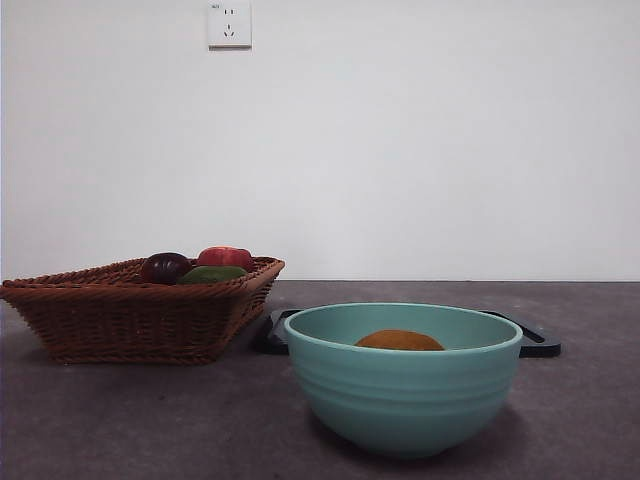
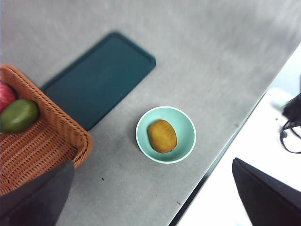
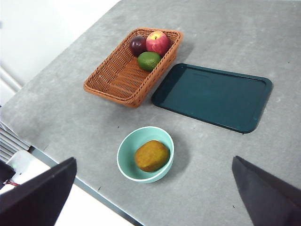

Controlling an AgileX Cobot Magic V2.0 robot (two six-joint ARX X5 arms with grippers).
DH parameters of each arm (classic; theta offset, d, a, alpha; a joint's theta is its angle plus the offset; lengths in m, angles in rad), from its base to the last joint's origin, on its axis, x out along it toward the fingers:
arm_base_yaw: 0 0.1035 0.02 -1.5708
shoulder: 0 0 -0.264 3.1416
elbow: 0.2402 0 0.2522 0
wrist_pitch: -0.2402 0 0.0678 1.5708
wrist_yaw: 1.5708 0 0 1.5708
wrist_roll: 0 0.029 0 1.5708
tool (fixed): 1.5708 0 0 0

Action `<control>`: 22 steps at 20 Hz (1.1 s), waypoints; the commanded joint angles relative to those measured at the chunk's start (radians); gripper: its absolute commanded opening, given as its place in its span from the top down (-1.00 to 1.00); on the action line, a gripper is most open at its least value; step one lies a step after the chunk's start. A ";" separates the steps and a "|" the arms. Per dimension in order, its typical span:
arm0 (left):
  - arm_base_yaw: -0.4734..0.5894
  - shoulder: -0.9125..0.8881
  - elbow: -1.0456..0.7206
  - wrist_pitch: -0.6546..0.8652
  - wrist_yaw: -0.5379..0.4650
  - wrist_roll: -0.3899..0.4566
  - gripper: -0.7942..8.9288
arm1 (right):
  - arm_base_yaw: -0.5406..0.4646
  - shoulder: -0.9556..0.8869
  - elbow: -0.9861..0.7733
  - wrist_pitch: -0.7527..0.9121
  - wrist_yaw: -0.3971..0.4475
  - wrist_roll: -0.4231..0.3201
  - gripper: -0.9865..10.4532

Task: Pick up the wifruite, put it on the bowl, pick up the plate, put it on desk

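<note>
Mint-teal and glazed, the bowl (image 1: 404, 378) stands near the front edge of the desk (image 1: 120, 420), and I see the wifruite (image 1: 399, 341) lying inside it, only its orange-brown top clearing the rim in the front view. Both wrist views look down into the bowl and show the fruit whole, resting on the bottom. Just behind the bowl lies a dark teal tray (image 3: 212, 96), flat on the desk and bare; the front view shows it only as a thin dark strip. Beside the tray stands a brown wicker basket (image 3: 130, 67), its far end holding a dark purple fruit (image 3: 138, 45), a red apple (image 3: 158, 43) and a green fruit (image 3: 149, 60), the three bunched together. I find the left gripper (image 2: 155, 197) and the right gripper (image 3: 160, 197) both high above the desk, jaws spread wide, each holding nothing. Neither arm shows in the front view.
</note>
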 commanded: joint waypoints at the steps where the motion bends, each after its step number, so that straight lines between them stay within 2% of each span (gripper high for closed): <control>1: -0.010 -0.149 -0.119 0.076 -0.001 0.016 -0.32 | 0.006 0.004 0.017 0.009 0.003 -0.004 -0.22; 3: -0.010 -0.271 -0.216 0.114 -0.001 0.014 -0.32 | 0.006 0.004 0.017 0.009 0.003 -0.004 -0.22; 11: -0.010 -0.553 -0.452 0.183 -0.001 -0.036 -0.32 | 0.006 0.004 0.017 0.005 -0.005 0.012 -0.22; 15: -0.010 -0.575 -0.462 0.181 -0.001 -0.038 -0.32 | 0.006 0.017 0.017 0.001 -0.004 0.058 -0.22; 22: -0.010 -0.575 -0.462 0.187 -0.001 -0.038 -0.32 | 0.006 0.217 0.017 -0.006 -0.004 0.055 -0.22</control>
